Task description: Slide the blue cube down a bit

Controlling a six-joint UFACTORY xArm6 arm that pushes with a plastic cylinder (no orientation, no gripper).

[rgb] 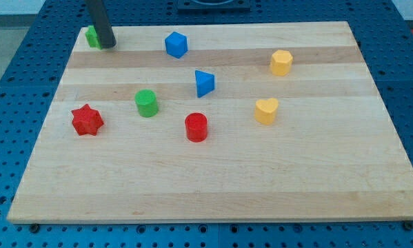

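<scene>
Your tip (108, 45): lower end of the dark rod, at the board's top left corner; a plain rod, so nothing to stand apart or clamp. It sits just right of a small green block (92, 36), touching or nearly so; you cannot tell which, and the rod hides part of that block, so its shape is unclear

Blue cube (176, 44): your task's block, near the board's top edge, well to the right of the tip, nothing touching it

Blue triangular block (204, 83): below and slightly right of the cube, apart from it

Green cylinder (146, 102): left of centre

Red cylinder (196, 127): below the triangular block

Red star (87, 120): toward the left edge, beside the green cylinder but apart

Yellow heart (266, 110): right of centre

Yellow block (281, 62): many-sided, upper right, above the heart

Wooden board (213, 186): pale, lower half bare, lying on a blue perforated table (6, 83)
</scene>
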